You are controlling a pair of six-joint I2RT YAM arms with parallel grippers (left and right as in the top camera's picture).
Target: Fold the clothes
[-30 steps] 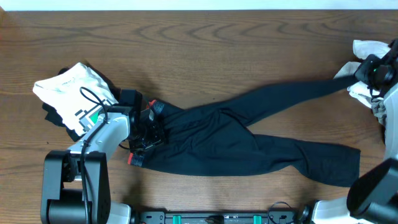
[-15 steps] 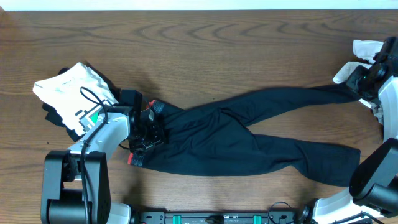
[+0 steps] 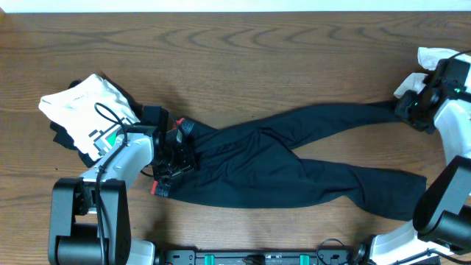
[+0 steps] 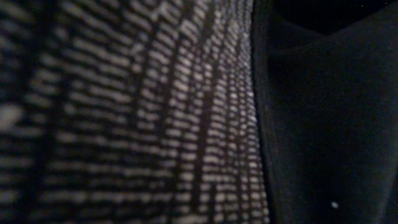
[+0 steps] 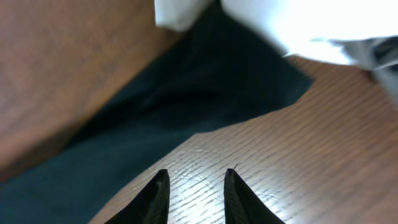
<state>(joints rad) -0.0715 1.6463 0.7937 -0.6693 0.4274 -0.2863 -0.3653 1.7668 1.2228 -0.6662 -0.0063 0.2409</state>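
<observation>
Black trousers [image 3: 280, 158] lie spread across the wooden table, waistband at the left and two legs running right. My left gripper [image 3: 175, 156] sits on the waistband and is part open. The left wrist view is filled by grey-and-black knit waistband [image 4: 155, 112] beside black fabric, and no fingers show there. My right gripper [image 3: 409, 109] hovers at the end of the upper leg [image 5: 205, 93]. It is open [image 5: 197, 171], with only bare wood between its fingers. The leg's end lies flat just ahead of the fingertips.
A white T-shirt with green print [image 3: 85, 103] is piled at the left, behind the left arm. More white cloth [image 3: 434, 57] lies at the far right edge, close to the upper leg's end [image 5: 298, 25]. Bare wood runs along the back of the table.
My right gripper has opened and let go of the upper leg's end. The leg, stretched up to the right before, has settled on the table. The left arm has not moved.
</observation>
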